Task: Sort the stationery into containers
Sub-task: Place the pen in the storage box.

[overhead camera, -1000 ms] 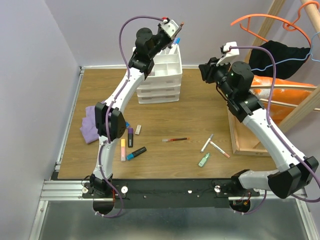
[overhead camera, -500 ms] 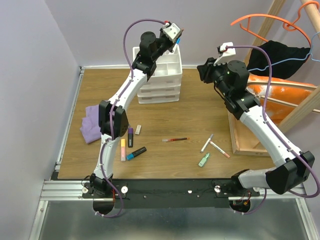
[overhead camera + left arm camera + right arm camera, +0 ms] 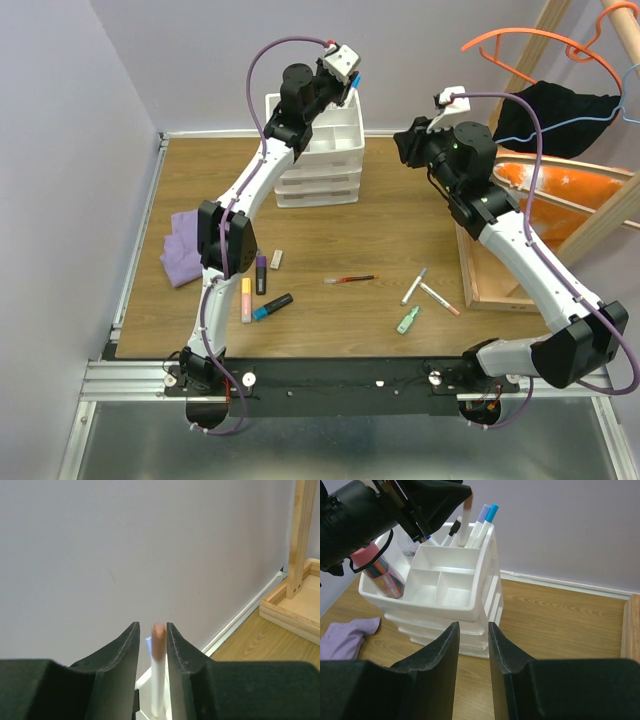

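The white organiser [image 3: 320,150] stands at the back of the table; the right wrist view shows its top compartments [image 3: 445,587]. My left gripper [image 3: 345,85] hangs over its back corner. Its jaws are slightly apart around a white pen with a brownish cap [image 3: 159,645]. The pen touches the right finger, with a gap on the left. The pen [image 3: 465,522] stands in a back compartment beside two blue-capped pens [image 3: 487,517]. My right gripper [image 3: 410,140] is open and empty, in the air right of the organiser [image 3: 473,627]. Several pens and highlighters lie near the table's front: a red pen [image 3: 352,279], white pens [image 3: 414,285], a green highlighter [image 3: 408,320].
A purple marker [image 3: 260,275], a yellow-pink highlighter [image 3: 246,299] and a black-blue marker [image 3: 272,306] lie front left. A purple cloth [image 3: 180,245] lies at the left. A wooden tray-frame [image 3: 490,285] stands at the right, with an orange hanger and black cloth behind it.
My left gripper has turned and shifted a little left over the organiser, and the pen has come lower into the compartment. My right gripper has barely moved.
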Robot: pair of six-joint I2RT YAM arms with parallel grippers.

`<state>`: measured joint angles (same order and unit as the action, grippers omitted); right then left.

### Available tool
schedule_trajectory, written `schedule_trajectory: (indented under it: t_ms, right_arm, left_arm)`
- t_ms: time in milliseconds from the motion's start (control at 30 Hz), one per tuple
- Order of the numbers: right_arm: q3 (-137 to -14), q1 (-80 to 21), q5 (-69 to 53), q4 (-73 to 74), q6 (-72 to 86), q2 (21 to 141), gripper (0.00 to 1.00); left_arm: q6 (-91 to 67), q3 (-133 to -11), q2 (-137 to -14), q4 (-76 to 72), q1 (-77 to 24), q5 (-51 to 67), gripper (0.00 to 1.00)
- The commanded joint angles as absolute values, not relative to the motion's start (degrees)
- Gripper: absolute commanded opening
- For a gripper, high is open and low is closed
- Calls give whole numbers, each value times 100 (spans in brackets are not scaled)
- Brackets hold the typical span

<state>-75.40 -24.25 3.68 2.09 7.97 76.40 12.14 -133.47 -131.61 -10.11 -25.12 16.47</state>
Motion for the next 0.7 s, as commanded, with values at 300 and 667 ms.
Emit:
schedule_trajectory:
  t_ms: [300, 667]
  right_arm:
    - [-7400, -2364, 202, 53, 896, 7462, 37]
    - [-7207, -2364, -1244, 360, 563, 7286, 47]
  left_arm:
    - [1292, -13254, -12763, -1116, -2557, 1134, 53]
    - [1863, -10158, -9085, -573, -2619, 774, 70]
